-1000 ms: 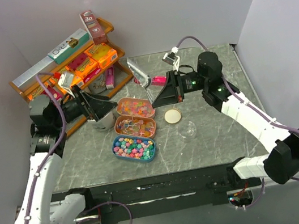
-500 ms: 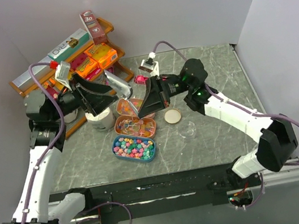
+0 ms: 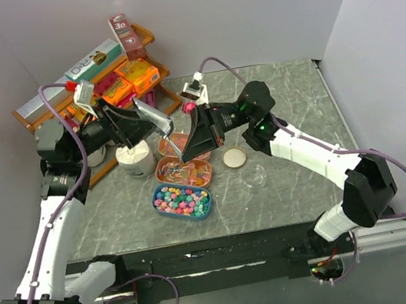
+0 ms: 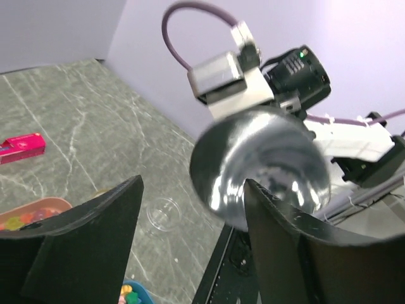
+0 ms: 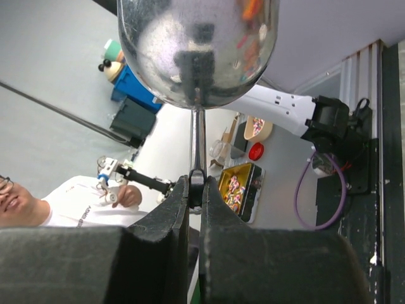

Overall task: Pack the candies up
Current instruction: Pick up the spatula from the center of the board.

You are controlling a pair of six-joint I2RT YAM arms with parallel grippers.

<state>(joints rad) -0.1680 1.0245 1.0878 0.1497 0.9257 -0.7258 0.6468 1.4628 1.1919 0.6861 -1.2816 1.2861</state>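
The candies (image 3: 182, 200) are small bright sweets filling a blue tin; more lie in an orange tin (image 3: 184, 172) and in a third tin (image 3: 185, 141) half hidden under the arms. My right gripper (image 3: 185, 150) (image 5: 196, 185) is shut on the handle of a metal spoon (image 3: 163, 130) (image 5: 196, 44), held in the air above the tins. My left gripper (image 3: 151, 121) (image 4: 193, 183) faces it with its jaws open short of the spoon's bowl (image 4: 259, 158), which sits beyond the right-hand fingertip (image 4: 285, 240).
A wooden shelf (image 3: 40, 110) with snack boxes stands at the back left. A white jar (image 3: 135, 160) sits below the left gripper. A round lid (image 3: 234, 157) and a clear cup (image 3: 254, 177) (image 4: 163, 215) lie right of the tins, and a pink packet (image 4: 22, 145) lies behind them.
The right gripper carried the spoon up and leftward over the tins. The left gripper rose off the jar to meet it, and its jaws have narrowed a little.
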